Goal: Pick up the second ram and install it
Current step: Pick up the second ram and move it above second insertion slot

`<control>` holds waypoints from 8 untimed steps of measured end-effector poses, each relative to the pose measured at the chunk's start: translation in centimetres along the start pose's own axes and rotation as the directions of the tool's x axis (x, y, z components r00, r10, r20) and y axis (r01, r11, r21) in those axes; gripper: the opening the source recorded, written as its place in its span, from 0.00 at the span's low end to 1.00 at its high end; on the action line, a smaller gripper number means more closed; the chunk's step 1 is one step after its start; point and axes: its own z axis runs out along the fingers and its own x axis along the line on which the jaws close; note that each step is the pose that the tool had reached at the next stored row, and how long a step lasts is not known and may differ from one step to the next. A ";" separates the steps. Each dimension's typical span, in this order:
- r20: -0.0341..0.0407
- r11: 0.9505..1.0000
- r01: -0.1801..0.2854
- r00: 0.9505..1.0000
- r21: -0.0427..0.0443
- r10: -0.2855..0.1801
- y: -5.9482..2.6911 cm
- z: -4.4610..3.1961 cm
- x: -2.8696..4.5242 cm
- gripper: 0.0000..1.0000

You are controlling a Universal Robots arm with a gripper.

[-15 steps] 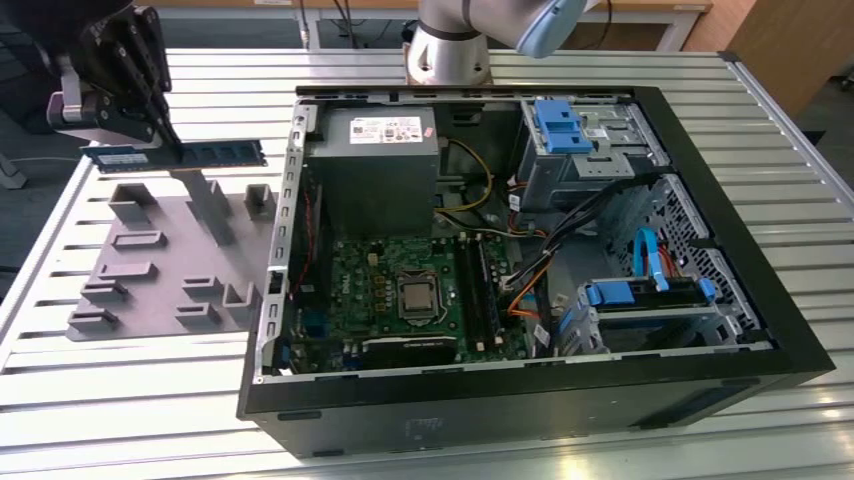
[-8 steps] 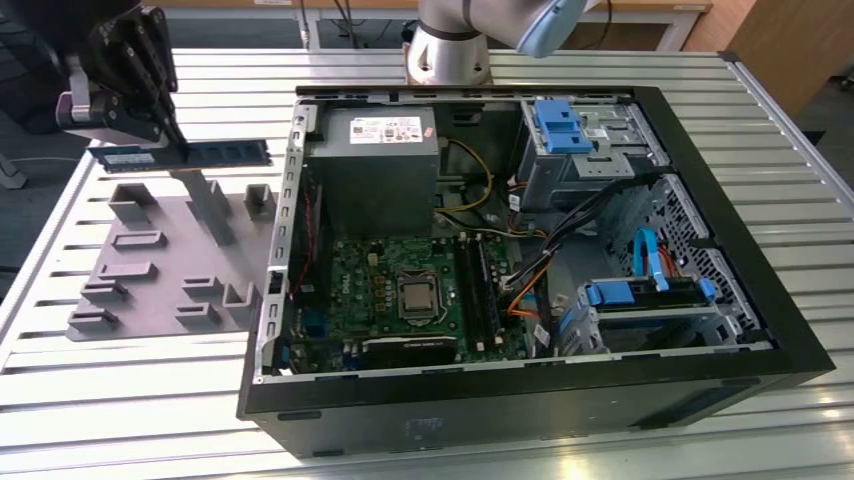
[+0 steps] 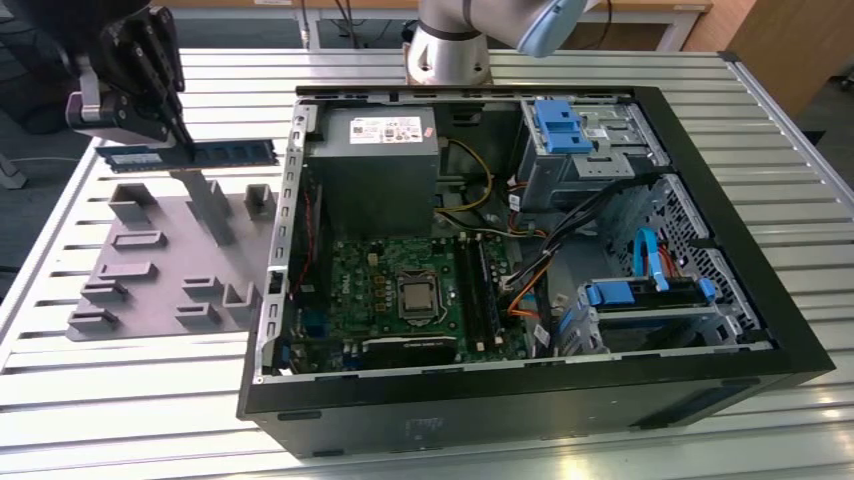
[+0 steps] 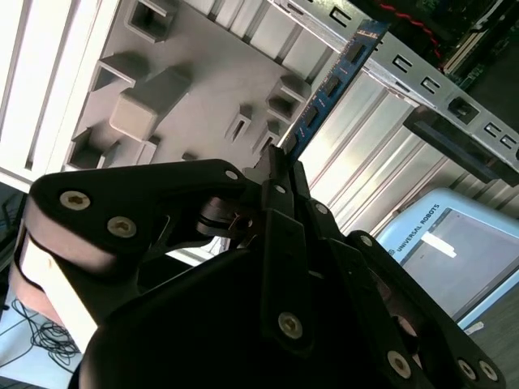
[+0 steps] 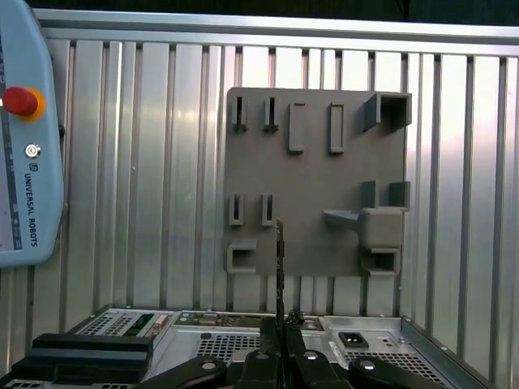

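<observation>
In the exterior view the second ram (image 3: 234,153), a long dark-blue strip, hangs level in the air above the far end of the grey holder tray (image 3: 147,270), at the exterior view's left of the open computer case (image 3: 534,400). My gripper (image 3: 178,138) is shut on it near its middle. The second wrist view shows the ram (image 4: 331,81) sticking out past the shut gripper (image 4: 280,160), its black chips facing the camera. In the first wrist view the ram (image 5: 280,259) is edge-on, rising from the gripper (image 5: 281,324) over the tray (image 5: 316,162). The motherboard's black slots (image 3: 481,290) lie inside the case.
The case lies on its side on a slatted metal table (image 3: 134,400), with a power supply (image 3: 374,150), cables and blue drive brackets (image 3: 561,125) inside. A teach pendant (image 5: 24,138) rests on the table on the near side of the tray, out of the exterior view. The arm's base (image 3: 447,50) stands behind the case.
</observation>
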 end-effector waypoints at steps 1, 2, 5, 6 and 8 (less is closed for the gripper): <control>0.000 1.000 0.000 1.000 0.000 0.000 -0.06 0.00 0.00 0.14; 0.000 1.000 0.000 1.000 0.000 0.000 -0.12 0.01 0.00 0.14; 0.000 1.000 0.000 1.000 0.000 0.000 -0.30 0.00 0.01 0.14; 0.000 1.000 0.000 1.000 0.000 0.000 -0.41 0.00 0.01 0.14; 0.000 1.000 0.000 1.000 0.000 0.000 -0.53 0.01 0.01 0.14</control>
